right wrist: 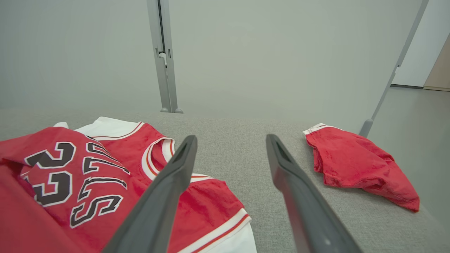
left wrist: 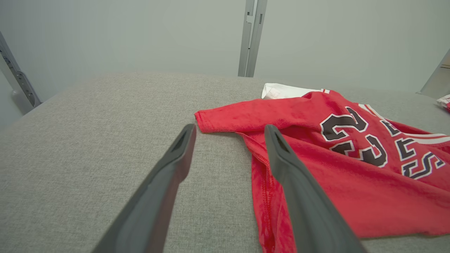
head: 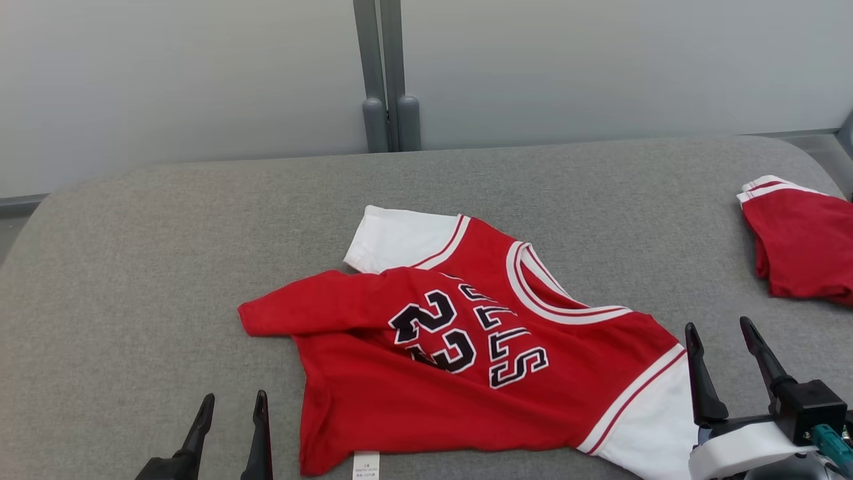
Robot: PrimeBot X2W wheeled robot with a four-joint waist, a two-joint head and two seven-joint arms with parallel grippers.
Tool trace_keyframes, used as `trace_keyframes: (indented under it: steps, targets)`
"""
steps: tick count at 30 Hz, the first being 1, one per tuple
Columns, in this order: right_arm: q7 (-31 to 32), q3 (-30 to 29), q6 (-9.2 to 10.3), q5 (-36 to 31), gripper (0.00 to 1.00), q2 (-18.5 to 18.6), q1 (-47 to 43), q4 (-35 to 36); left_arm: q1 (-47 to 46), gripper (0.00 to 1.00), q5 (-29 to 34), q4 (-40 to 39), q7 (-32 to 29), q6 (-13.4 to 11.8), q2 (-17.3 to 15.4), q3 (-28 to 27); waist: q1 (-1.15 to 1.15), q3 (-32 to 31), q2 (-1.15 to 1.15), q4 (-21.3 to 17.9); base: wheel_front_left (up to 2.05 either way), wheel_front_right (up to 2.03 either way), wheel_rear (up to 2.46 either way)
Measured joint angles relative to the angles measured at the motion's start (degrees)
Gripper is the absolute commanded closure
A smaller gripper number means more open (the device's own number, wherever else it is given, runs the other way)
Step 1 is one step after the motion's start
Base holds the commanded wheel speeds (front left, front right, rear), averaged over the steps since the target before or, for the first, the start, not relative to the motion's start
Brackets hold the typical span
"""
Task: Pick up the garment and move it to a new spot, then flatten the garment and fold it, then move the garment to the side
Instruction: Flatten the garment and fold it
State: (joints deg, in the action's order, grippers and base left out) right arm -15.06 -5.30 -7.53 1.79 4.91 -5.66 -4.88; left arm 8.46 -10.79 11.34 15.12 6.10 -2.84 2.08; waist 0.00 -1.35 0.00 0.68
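The garment [head: 466,353] is a red jersey with white sleeves and black "23" lettering, lying rumpled on the grey padded table [head: 166,267], one corner of its hem folded over towards the left. It also appears in the left wrist view as the garment [left wrist: 351,168] and in the right wrist view as the garment [right wrist: 88,175]. My left gripper [head: 231,408] stands open at the lower left, just left of the jersey's hem, holding nothing. At the lower right my right gripper [head: 723,333] is open beside the white sleeve, with nothing between its fingers.
A second red piece of clothing with white trim [head: 800,247] lies bunched at the table's right edge, also seen as red clothing [right wrist: 355,165] ahead of my right gripper. A grey post [head: 383,73] rises behind the table against a pale wall.
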Motion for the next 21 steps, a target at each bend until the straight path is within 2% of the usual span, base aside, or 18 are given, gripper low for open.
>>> trace_keyframes:
  steps: [8,21]
  targets:
    - [0.0,-0.34,0.0,0.12,0.0,0.05,-0.37,-0.07,-0.4,0.0,0.2,0.23,0.0,0.2,0.0,0.04,0.0,-0.02,0.0,-1.6,0.0,0.0,0.0]
    - [0.0,-0.04,0.0,0.12,0.0,0.31,-0.52,-0.23,-0.39,0.0,0.47,0.29,0.0,0.43,0.0,0.09,0.0,0.02,0.0,-1.42,0.0,0.0,0.0]
